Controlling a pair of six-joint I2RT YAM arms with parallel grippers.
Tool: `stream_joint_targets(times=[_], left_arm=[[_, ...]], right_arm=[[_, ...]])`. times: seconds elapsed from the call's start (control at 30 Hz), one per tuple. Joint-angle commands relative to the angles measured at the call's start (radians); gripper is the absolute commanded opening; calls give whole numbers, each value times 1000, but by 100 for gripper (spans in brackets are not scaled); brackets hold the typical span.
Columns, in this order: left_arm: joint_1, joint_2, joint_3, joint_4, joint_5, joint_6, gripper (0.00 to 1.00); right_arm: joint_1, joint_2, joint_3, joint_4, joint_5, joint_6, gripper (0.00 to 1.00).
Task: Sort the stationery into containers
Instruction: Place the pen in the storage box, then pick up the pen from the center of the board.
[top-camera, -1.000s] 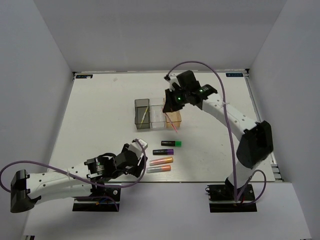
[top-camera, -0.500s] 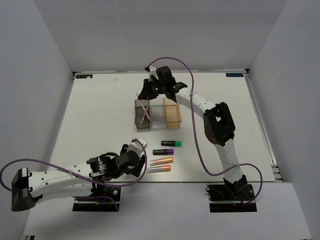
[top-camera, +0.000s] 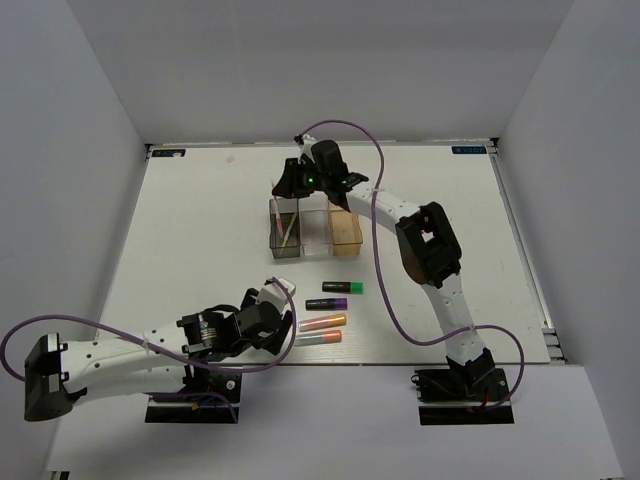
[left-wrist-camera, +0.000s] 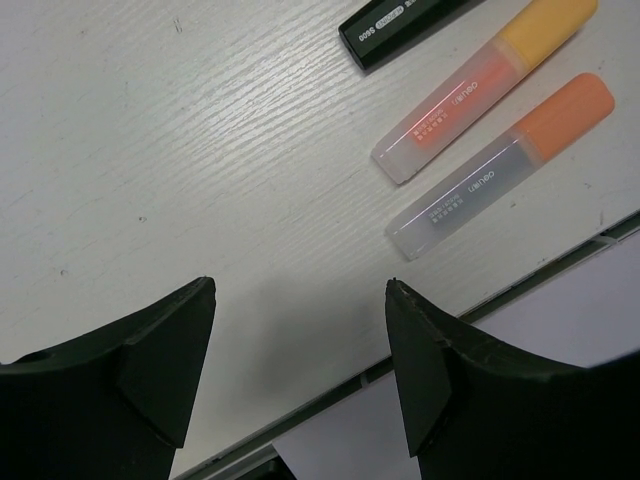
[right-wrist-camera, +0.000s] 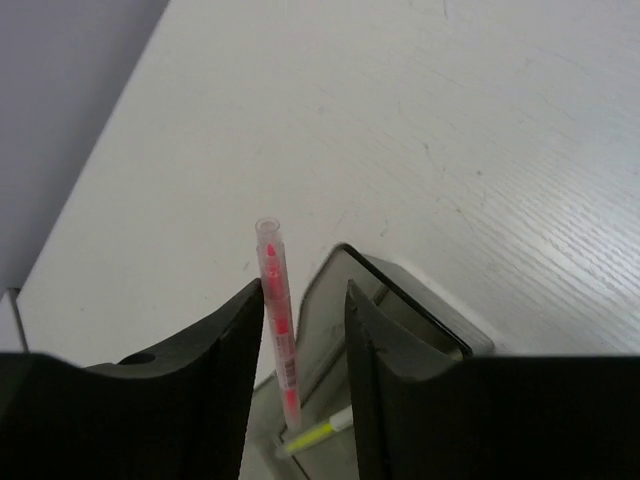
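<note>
My right gripper (top-camera: 291, 186) hovers over the dark grey box (top-camera: 274, 232), the left of three joined boxes beside the clear (top-camera: 316, 238) and tan (top-camera: 346, 234) ones. In the right wrist view its jaws (right-wrist-camera: 305, 285) stand apart. The pink pen (right-wrist-camera: 277, 310) stands between them, leaning on the left finger, its lower end in the dark box (right-wrist-camera: 410, 295) beside a pale stick (right-wrist-camera: 318, 434). My left gripper (top-camera: 281, 301) (left-wrist-camera: 300, 285) is open and empty, low over the table. To its right lie the green marker (top-camera: 343, 287), the purple marker (top-camera: 327, 303) and two silvery-orange tubes (top-camera: 322, 322) (top-camera: 318, 337).
The table's near edge (left-wrist-camera: 500, 290) runs just beyond the left fingertips and the tubes (left-wrist-camera: 480, 85) (left-wrist-camera: 500, 150). White walls close in the table on three sides. The right arm's purple cable arcs over the boxes.
My right gripper carried the pink pen left from over the tan box to over the dark grey box, where the pen's lower end now rests inside. The left arm barely moved.
</note>
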Motion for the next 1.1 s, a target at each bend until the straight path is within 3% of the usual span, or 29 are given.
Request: stream_joint_targets(times=[0.0, 0.13, 0.37, 0.5, 0.53, 0.57, 0.6, 0.67, 0.7, 0.73, 0.87, 1.07], left_arm=[[-7, -11, 10, 35, -16, 6, 79], [-7, 38, 25, 63, 9, 42, 79], [-5, 136, 79, 117, 96, 113, 66], [-7, 171, 96, 149, 175, 164, 71], [-8, 183, 105, 163, 208, 179, 72], [-8, 203, 114, 163, 220, 191, 74], [-7, 219, 116, 181, 245, 206, 74], [-7, 239, 130, 189, 294, 225, 74], [-8, 272, 136, 195, 303, 230, 72], [-10, 286, 143, 203, 337, 245, 72], [-7, 384, 180, 210, 365, 271, 71], [10, 498, 213, 224, 383, 311, 69]], right_arm=[[-5, -62, -76, 71, -4, -42, 42], [-13, -117, -110, 50, -9, -62, 45], [-36, -275, -188, -27, 14, -126, 45], [-66, -396, -231, -163, 5, -275, 46], [-74, -414, -240, -268, -6, -363, 46], [-98, -480, -251, -315, -65, -407, 45], [-109, -514, -265, -417, -102, -562, 35], [-158, -576, -335, -528, -223, -678, 18], [-168, -597, -372, -550, -244, -706, 5], [-183, -661, -456, -579, -297, -779, 0], [-263, -772, -692, -660, -431, -916, 0], [-330, -870, -837, -677, -547, -949, 1]])
